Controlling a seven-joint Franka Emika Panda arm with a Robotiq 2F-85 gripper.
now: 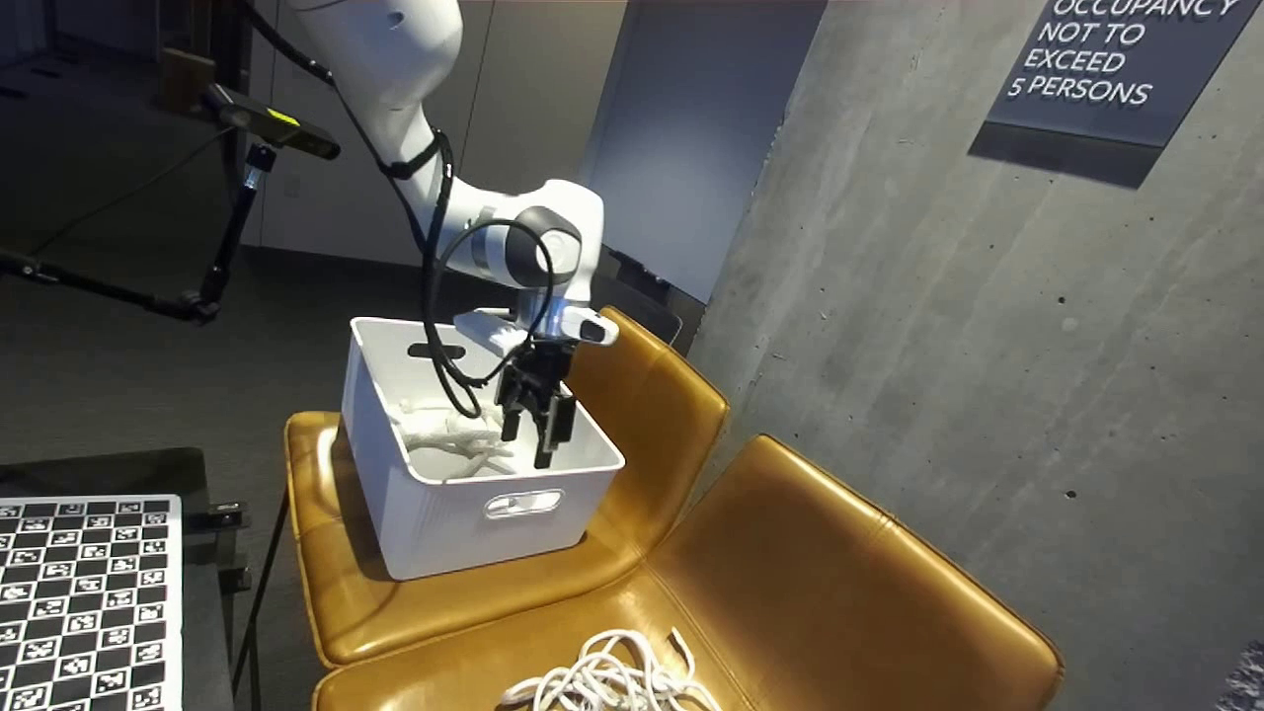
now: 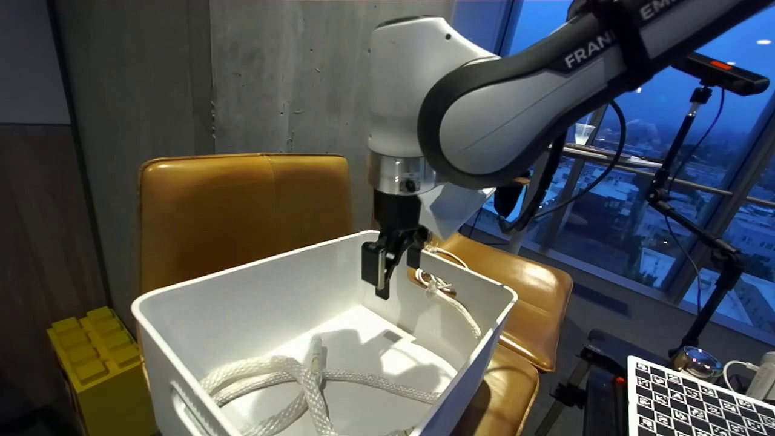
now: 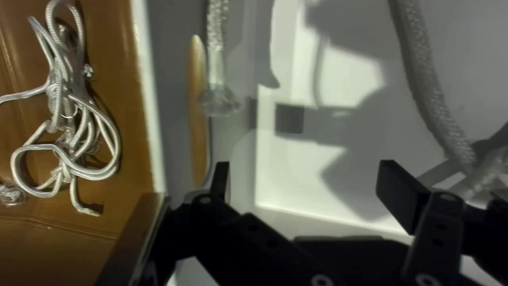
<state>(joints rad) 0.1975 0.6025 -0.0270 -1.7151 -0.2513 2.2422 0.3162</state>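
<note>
My black gripper [image 1: 531, 439] points down into a white plastic bin [image 1: 444, 538]. Its jaws stand wide apart with nothing between them, as the wrist view [image 3: 309, 190] shows. Below it on the bin floor lies a thick white braided rope [image 2: 312, 393] in loose loops, apart from the fingers. A length of thick rope [image 2: 460, 309] with a clear-wrapped end leans up the bin's side wall, near the handle slot; in the wrist view that rope end [image 3: 217, 63] is beyond the left finger. Outside the bin, a tangle of thinner white cord [image 1: 612, 681] rests on the neighbouring seat.
The bin sits on a tan leather chair [image 1: 336, 592], beside another tan chair [image 1: 810, 553]. A concrete wall [image 1: 938, 326] rises behind them. Nearby are a table with a checkered board [image 1: 89, 602], a camera on a stand [image 2: 720, 72] and a yellow block-shaped object [image 2: 97, 375].
</note>
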